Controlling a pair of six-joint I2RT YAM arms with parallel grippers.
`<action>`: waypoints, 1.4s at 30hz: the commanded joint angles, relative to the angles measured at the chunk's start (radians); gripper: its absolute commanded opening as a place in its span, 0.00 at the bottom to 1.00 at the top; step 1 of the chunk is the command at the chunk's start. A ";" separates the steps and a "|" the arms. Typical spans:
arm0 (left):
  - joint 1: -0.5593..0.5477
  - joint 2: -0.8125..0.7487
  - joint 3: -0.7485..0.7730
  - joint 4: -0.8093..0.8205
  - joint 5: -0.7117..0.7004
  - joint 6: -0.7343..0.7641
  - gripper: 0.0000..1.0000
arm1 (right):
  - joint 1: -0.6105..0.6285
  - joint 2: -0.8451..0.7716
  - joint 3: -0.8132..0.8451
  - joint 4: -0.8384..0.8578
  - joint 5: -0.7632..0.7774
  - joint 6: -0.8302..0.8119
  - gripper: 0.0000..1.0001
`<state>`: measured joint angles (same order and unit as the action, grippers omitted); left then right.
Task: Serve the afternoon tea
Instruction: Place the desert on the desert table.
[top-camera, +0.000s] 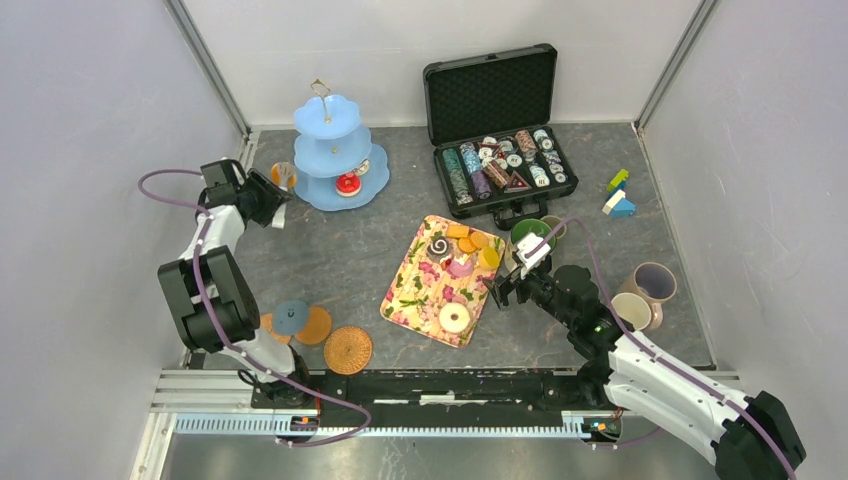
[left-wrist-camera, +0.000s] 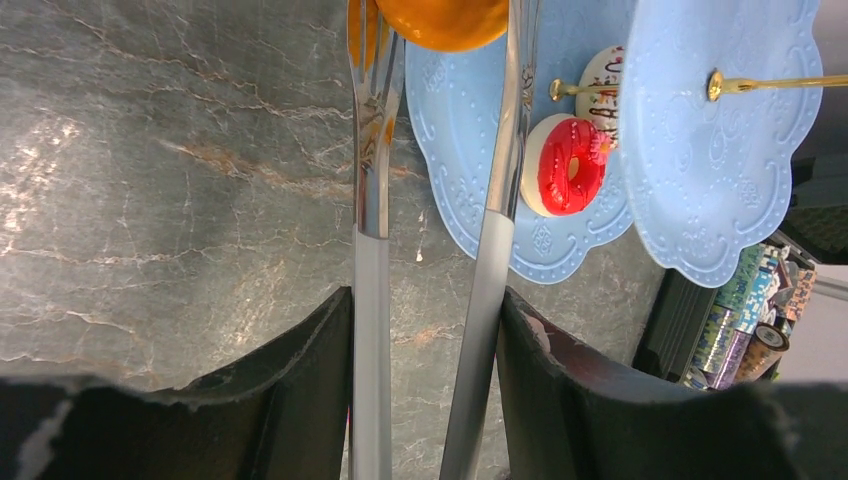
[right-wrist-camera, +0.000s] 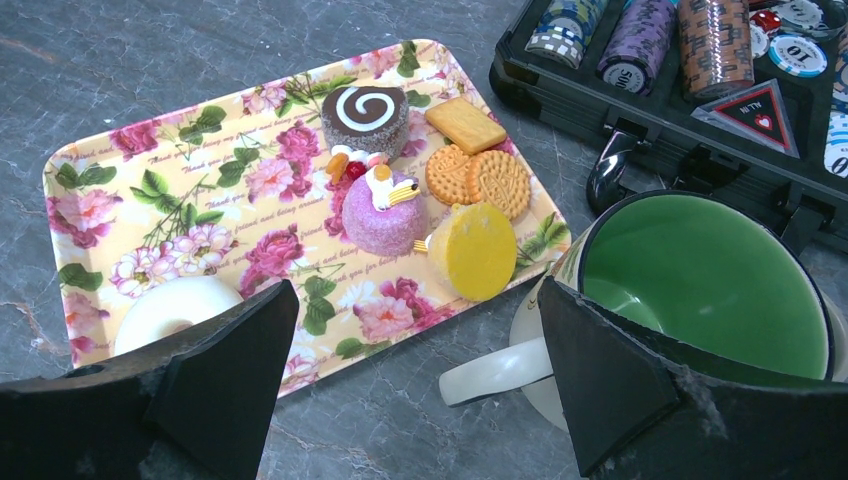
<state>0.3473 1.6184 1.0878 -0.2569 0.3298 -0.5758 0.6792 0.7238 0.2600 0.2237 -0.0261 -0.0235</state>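
My left gripper (top-camera: 262, 196) is shut on metal tongs (left-wrist-camera: 370, 250), whose tips pinch an orange round treat (left-wrist-camera: 440, 20) just left of the blue tiered stand (top-camera: 335, 150). A red donut (left-wrist-camera: 565, 165) lies on the stand's bottom plate. My right gripper (right-wrist-camera: 412, 300) is open and low over the table, between the floral tray (right-wrist-camera: 120, 200) and the handle of the green-lined mug (right-wrist-camera: 700, 270). The tray holds a swirl cake (right-wrist-camera: 363, 115), a pink cake (right-wrist-camera: 385, 215), a yellow round cake (right-wrist-camera: 473, 250), biscuits (right-wrist-camera: 478, 175) and a white donut (right-wrist-camera: 175, 305).
An open black case of poker chips (top-camera: 500, 150) stands behind the mug. Building blocks (top-camera: 618, 195) lie at the far right. A lilac mug (top-camera: 652, 282) and a pale mug (top-camera: 632, 310) stand at the right. Woven coasters (top-camera: 347, 348) lie near the left arm's base.
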 joint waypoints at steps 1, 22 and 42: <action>0.001 -0.076 0.043 0.030 -0.038 -0.029 0.39 | 0.004 -0.004 0.027 0.039 -0.005 0.008 0.98; -0.064 0.020 0.052 0.090 0.068 -0.059 0.42 | 0.005 -0.014 0.024 0.037 -0.007 0.010 0.98; -0.110 0.179 0.183 0.133 0.101 -0.120 0.48 | 0.005 -0.003 0.025 0.038 0.002 0.007 0.98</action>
<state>0.2401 1.7916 1.2259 -0.1802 0.3977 -0.6632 0.6792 0.7166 0.2600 0.2237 -0.0257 -0.0227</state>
